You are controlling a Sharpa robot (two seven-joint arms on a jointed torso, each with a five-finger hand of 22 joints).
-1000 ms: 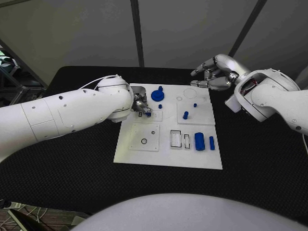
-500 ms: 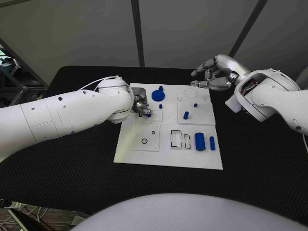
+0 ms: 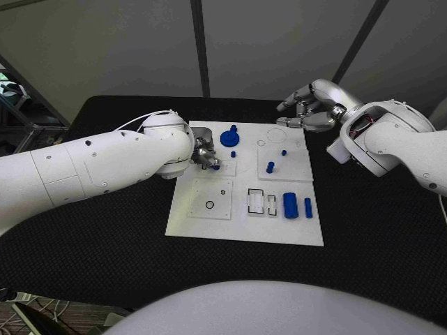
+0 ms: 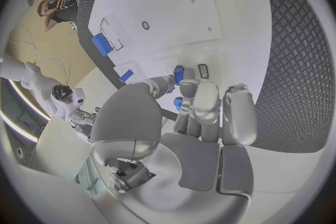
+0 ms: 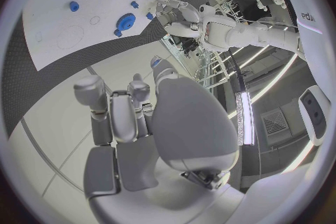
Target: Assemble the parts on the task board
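Observation:
The white task board (image 3: 213,225) lies mid-table. My left hand (image 3: 203,155) hovers low over its left part and pinches a small blue peg (image 3: 215,166) between thumb and fingers (image 4: 190,88); in the left wrist view the peg (image 4: 178,74) is beside a small rectangular slot (image 4: 204,71). My right hand (image 3: 309,107) hangs above the board's far right corner with its fingers (image 5: 119,115) loosely bent and nothing between them. A round blue knob (image 3: 229,138), short pegs (image 3: 270,167) and a thick blue cylinder (image 3: 289,205) stand on the board.
A thin blue bar (image 3: 307,207) lies beside the cylinder, next to two rectangular recesses (image 3: 255,200). A square plate with a small ring (image 3: 210,204) sits on the board's near left. Black table (image 3: 384,230) surrounds the board.

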